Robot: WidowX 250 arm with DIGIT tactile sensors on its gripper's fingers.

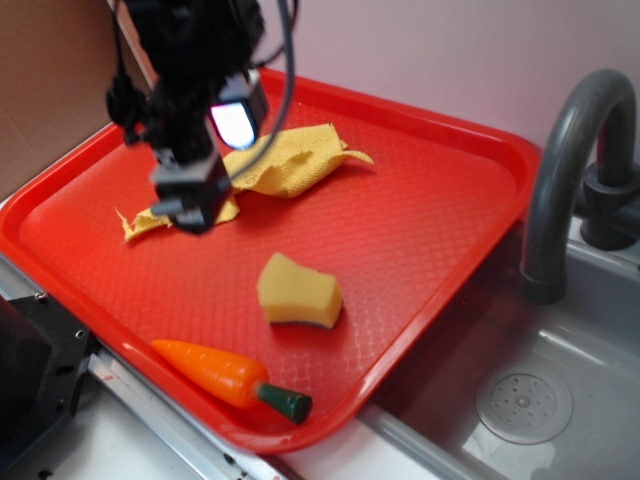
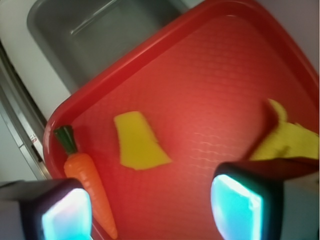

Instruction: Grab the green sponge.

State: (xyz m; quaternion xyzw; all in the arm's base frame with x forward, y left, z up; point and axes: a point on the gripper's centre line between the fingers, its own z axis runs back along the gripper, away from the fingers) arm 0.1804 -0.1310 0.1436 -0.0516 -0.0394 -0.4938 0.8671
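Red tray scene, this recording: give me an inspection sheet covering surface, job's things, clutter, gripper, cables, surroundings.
Surface: red textured plastic tray, overhanging the sink edge.
Job's things: thick yellow foam sponge with dark green scouring layer, lying free mid-tray, untouched.
Clutter: orange plastic carrot with green stem near the tray's front rim; crumpled yellow cloth toward the back.
Gripper: black gripper hovers above the cloth's edge, away from the sponge; jaws apart, empty in the wrist view.
Cables: black cable looping down the arm.
Surroundings: grey sink basin and grey curved faucet beside the tray.
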